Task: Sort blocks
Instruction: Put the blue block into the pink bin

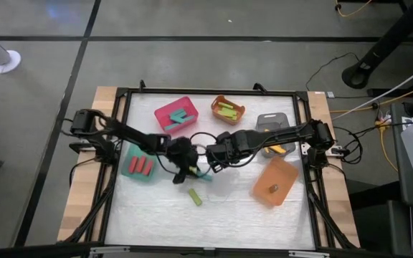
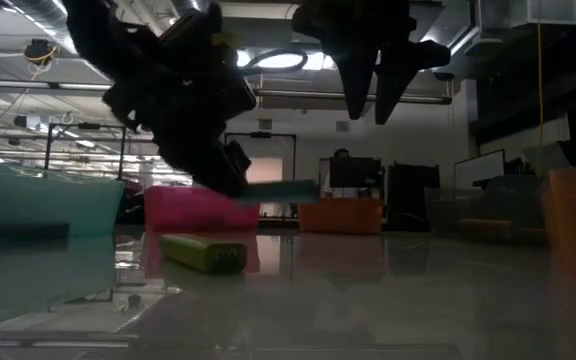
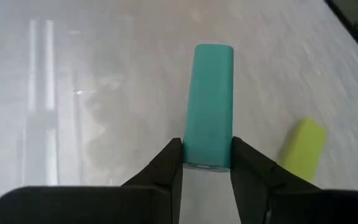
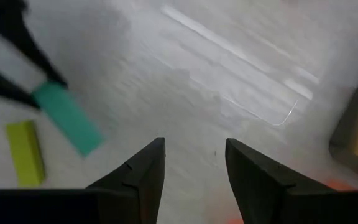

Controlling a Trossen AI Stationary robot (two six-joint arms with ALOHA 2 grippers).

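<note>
From above, both arms meet at the middle of the table [image 1: 156,222]: the left gripper [image 1: 189,172] has a teal block [image 1: 202,176] pinched by one end, the bar sticking out toward the right gripper [image 1: 214,153], which hovers just beside it with nothing in it. A light green block [image 1: 195,196] lies loose on the white surface close by, and around them sit the teal bin [image 1: 126,170] with red bars, the pink bin [image 1: 165,112], the orange bin [image 1: 218,103] at the back, a grey bin [image 1: 272,119] and a second orange bin [image 1: 282,173]. Down at table level, the teal block [image 2: 283,189] is clear of the surface, held roughly level, while the light green block [image 2: 204,252] rests flat below it. Through the left wrist camera, the two fingers [image 3: 166,171] are clamped on the near end of the teal block [image 3: 209,99], most of its length free beyond them. From the right wrist, its fingers [image 4: 145,171] stand apart and empty, the teal block [image 4: 67,118] and light green block [image 4: 25,152] farther off. That bar looks light, rigid and smooth-sided, so I'd judge an end grip could let it swivel; squeezing its narrow sides nearer the middle seems safer.
</note>
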